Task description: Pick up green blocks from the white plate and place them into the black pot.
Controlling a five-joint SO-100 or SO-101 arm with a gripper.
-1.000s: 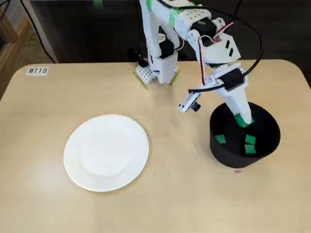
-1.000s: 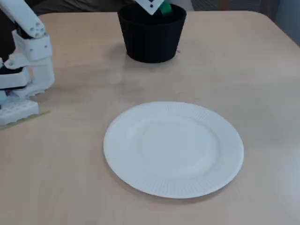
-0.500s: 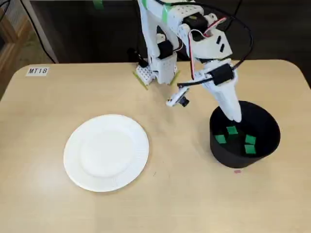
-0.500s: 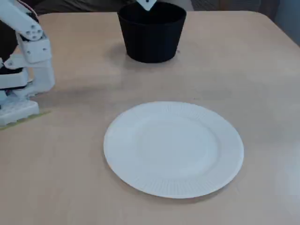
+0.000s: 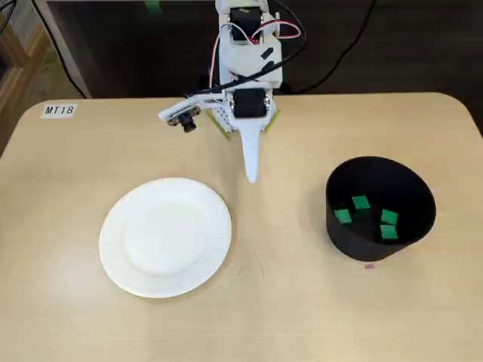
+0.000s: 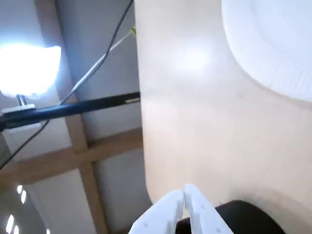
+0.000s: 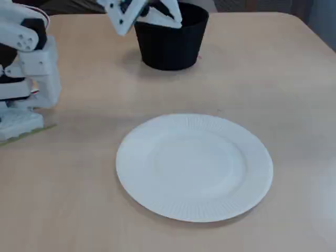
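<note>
label (image 5: pixel 59 110) on the table (image 5: pixel 302 317) reads mt18; gripper (image 5: pixel 252 178) pinched together, empty, between white plate (image 5: pixel 166 236) and black pot (image 5: pixel 379 245) holding 4 green blocks (image 5: pixel 361 202).

Pale wood-grain bench (image 5: pixel 287 309), white paper plate (image 5: pixel 165 236) lying flat left of and below the pincer (image 5: pixel 252 178) in a fixed view, black pot (image 5: pixel 361 249) standing to the pincer's right, arm's white base (image 5: pixel 225 115) just above it, MT18 label (image 5: pixel 59 110) far left.

A small white label (image 5: pixel 58 110) reading MT18 is stuck on the light wooden worktop (image 5: pixel 294 317). A tiny pink mark (image 5: pixel 369 265) sits there too.
</note>
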